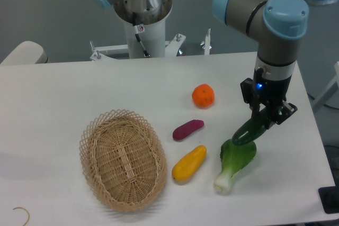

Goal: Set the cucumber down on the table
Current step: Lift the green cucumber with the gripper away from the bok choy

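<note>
Nearest the front edge of the tabletop (63, 78) sits the wicker basket (123, 159), with the yellow vegetable (188, 163) and bok choy (234, 162) just right of it. My gripper (263, 121) pinches 1 end of the cucumber (249, 131), which hangs tilted, long axis running down-left, its low tip right over the bok choy's leaves. That's the snag: bare surface lies toward the right edge. The purple vegetable (187, 129) and orange (203, 96) sit further left.

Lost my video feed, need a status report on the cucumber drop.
Hand shut on cucumber, tilted, above table. Bok choy directly beneath its lower end. Not yet released.
</note>
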